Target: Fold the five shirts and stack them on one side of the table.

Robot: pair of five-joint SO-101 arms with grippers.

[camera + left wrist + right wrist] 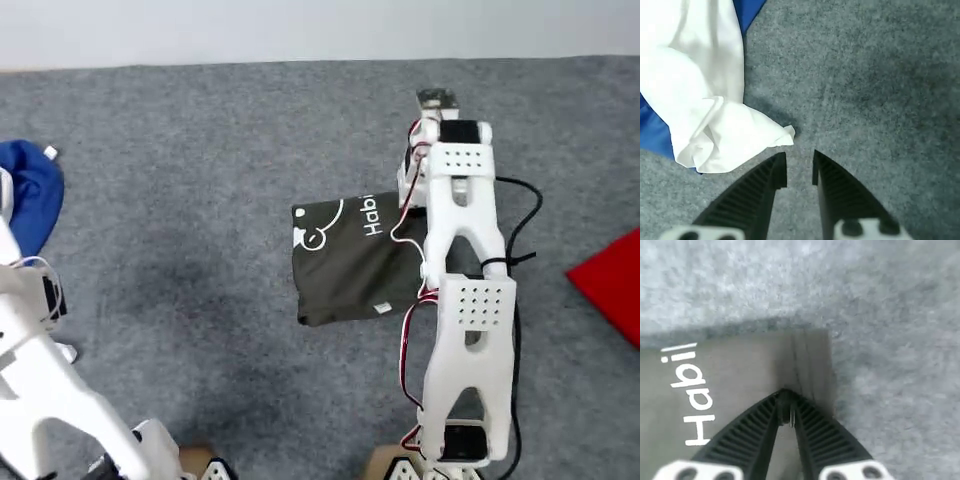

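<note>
A dark olive shirt (350,265) with white print lies folded in a rectangle at the middle of the grey table. My right gripper (787,401) is shut over the dark shirt (740,385), holding nothing, close to one corner of its edge. The right arm (465,300) reaches over that shirt's right side. A crumpled white shirt (700,100) rests on a blue shirt (752,10) at the table's left edge. My left gripper (800,162) hangs open over bare table just beside the white shirt's tip, holding nothing.
The blue shirt (30,190) bulges in at the far left edge, with the left arm (40,390) below it. A red shirt (612,282) lies at the right edge. Grey felt (180,140) covers the table up to a pale wall at the back.
</note>
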